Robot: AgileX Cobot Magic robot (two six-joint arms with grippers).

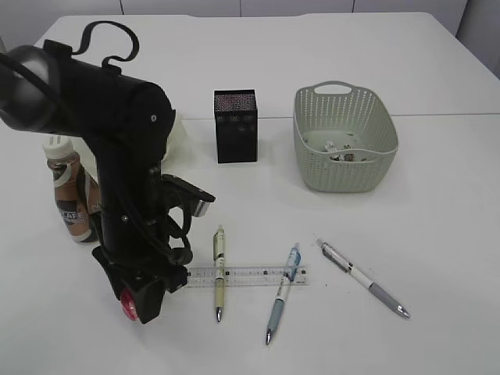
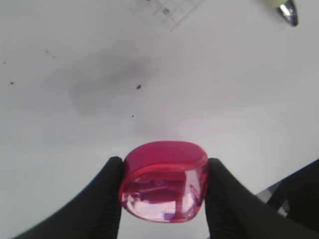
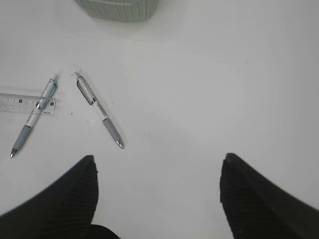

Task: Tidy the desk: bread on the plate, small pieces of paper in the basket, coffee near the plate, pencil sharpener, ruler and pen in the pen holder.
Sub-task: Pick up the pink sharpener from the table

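Note:
My left gripper (image 2: 164, 165) is shut on the red pencil sharpener (image 2: 164, 181), held low over the table's front left (image 1: 130, 305). The clear ruler (image 1: 246, 276) lies flat just to its right, with a yellowish pen (image 1: 219, 273) and a blue pen (image 1: 283, 292) lying across it. A grey-and-white pen (image 1: 363, 278) lies further right. The black pen holder (image 1: 235, 125) stands at centre back. The green basket (image 1: 344, 137) holds small paper pieces (image 1: 337, 151). The coffee bottle (image 1: 69, 199) stands behind my left arm. My right gripper (image 3: 157, 184) is open and empty over bare table.
A white object (image 1: 181, 139) shows partly behind my left arm; plate and bread are otherwise hidden. The right wrist view shows the ruler's end (image 3: 25, 103), the blue pen (image 3: 34, 115), the grey pen (image 3: 99, 110) and the basket's base (image 3: 119, 10).

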